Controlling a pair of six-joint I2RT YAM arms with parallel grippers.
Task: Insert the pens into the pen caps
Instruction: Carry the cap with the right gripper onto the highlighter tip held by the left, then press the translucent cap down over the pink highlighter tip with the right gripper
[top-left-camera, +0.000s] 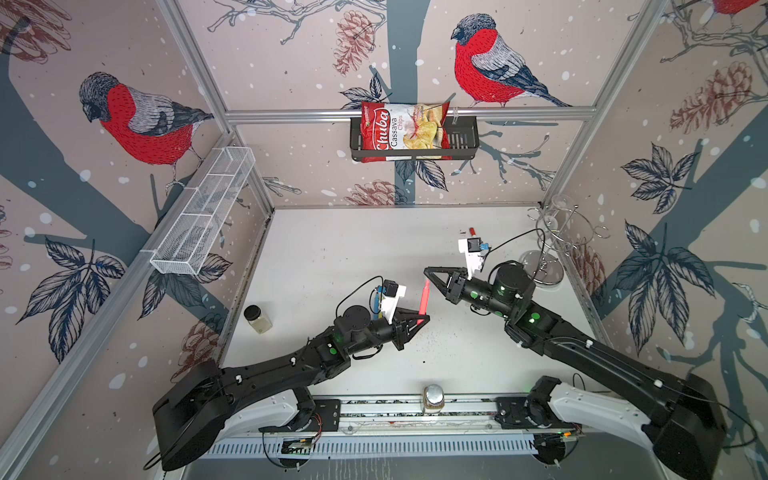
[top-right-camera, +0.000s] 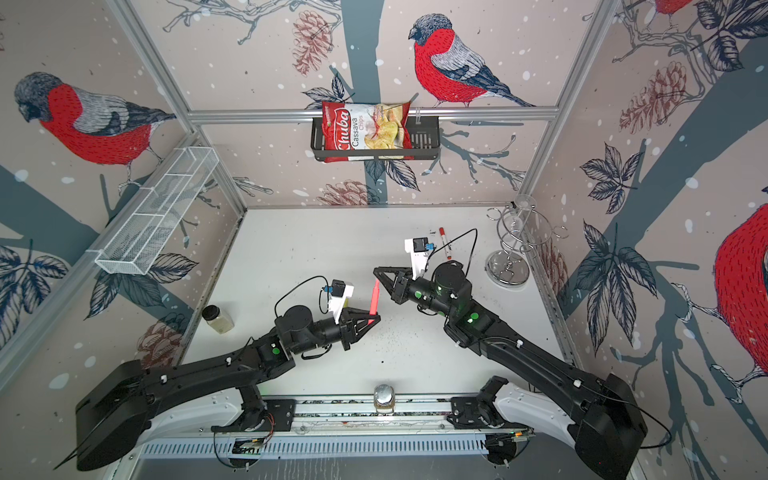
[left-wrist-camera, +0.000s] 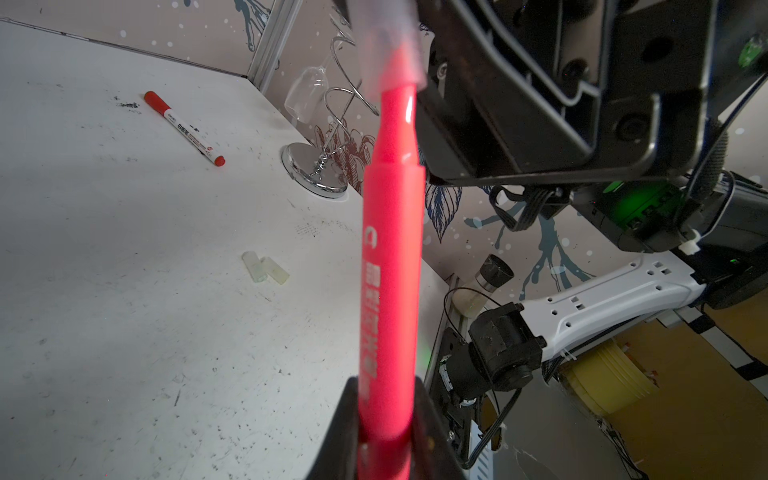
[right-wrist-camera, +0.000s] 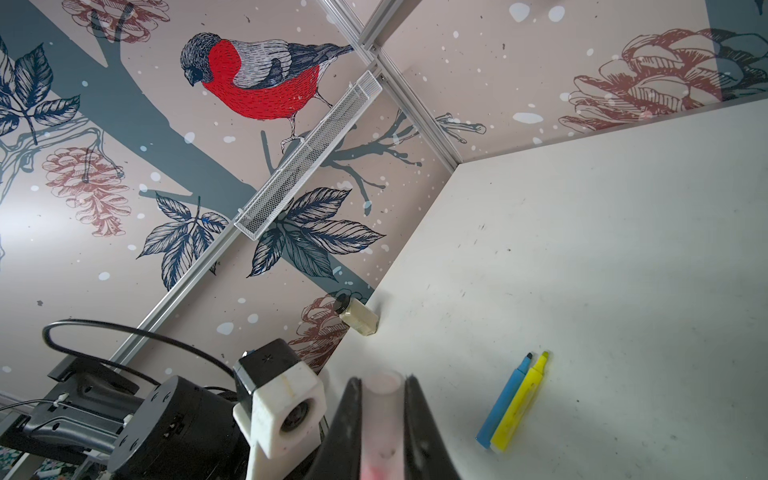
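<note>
The blue pen (right-wrist-camera: 505, 399) and yellow pen (right-wrist-camera: 521, 403) lie touching, side by side, on the counter (top-left-camera: 332, 257). The left hand (top-left-camera: 422, 321) is clamped on the pink-red pen (top-left-camera: 424, 297), held off the counter. Its tip sits inside a clear cap (left-wrist-camera: 388, 45) pinched tight in the right hand (top-left-camera: 428, 272). Further right, at the back, the white marker (top-right-camera: 445, 243) lies near the wire stand (top-right-camera: 509, 249).

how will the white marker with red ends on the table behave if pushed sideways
The white marker looks round and lies flat on the smooth table, so it would probably roll. Slim plastic, so likely light and stiff.
</note>
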